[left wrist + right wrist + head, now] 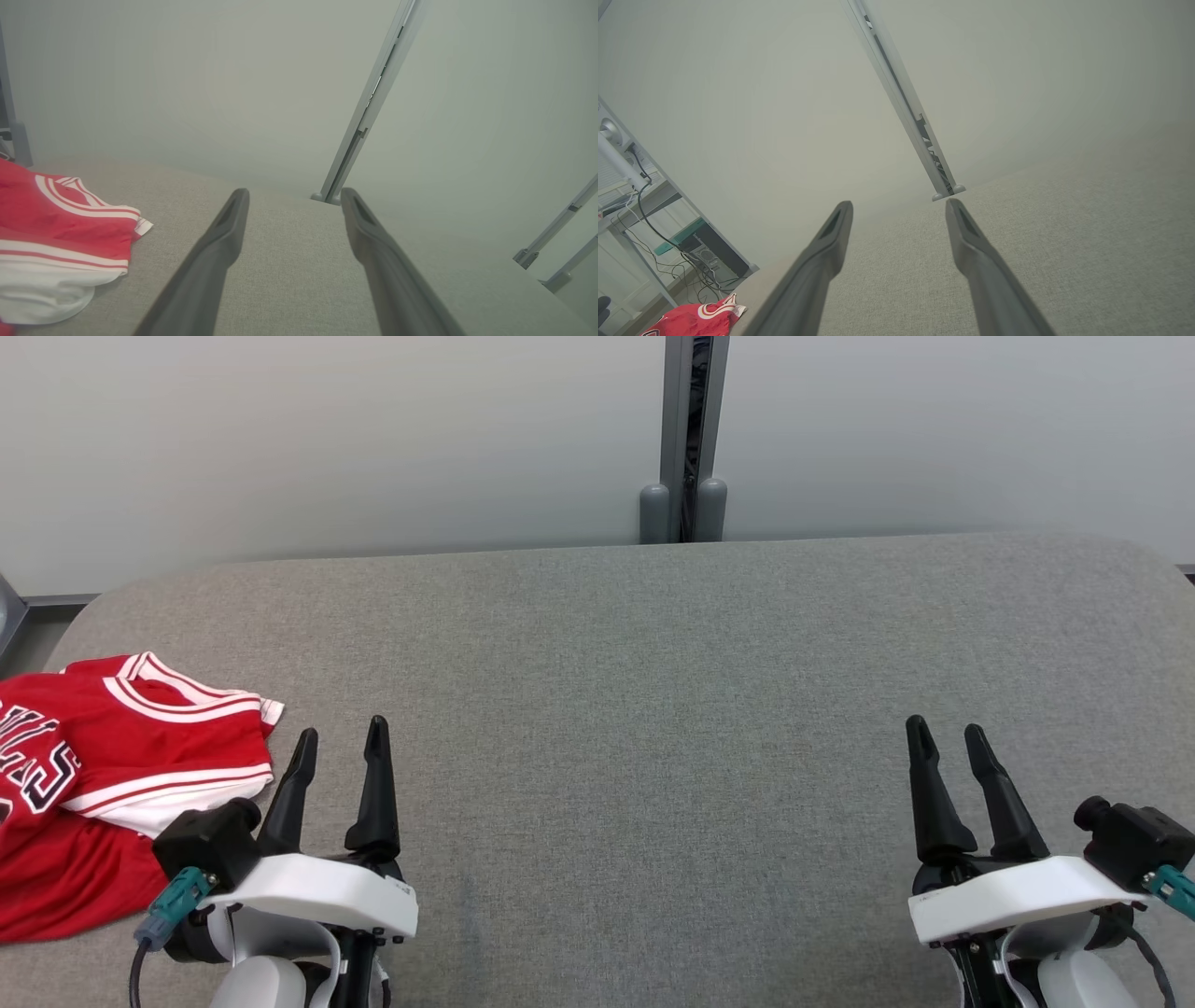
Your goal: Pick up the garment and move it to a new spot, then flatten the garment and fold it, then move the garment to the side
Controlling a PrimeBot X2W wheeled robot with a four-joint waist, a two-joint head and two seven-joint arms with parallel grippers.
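left gripper (342, 728) lower left: I'm holding the jaws spread wide, gripping nothing | right gripper (945, 726) lower right: likewise gaping, empty | garment (121, 775): glossy red jersey with white striped trim, lying rumpled at frame's left edge on woven grey table (653, 709), near my left fingers

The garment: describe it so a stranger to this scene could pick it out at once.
On the wide grey table, look to the near left side, just left of the left gripper. There lies the garment, a crumpled jersey. Its bright red cloth, white striped trim and dark lettering set it apart from the plain grey around it.
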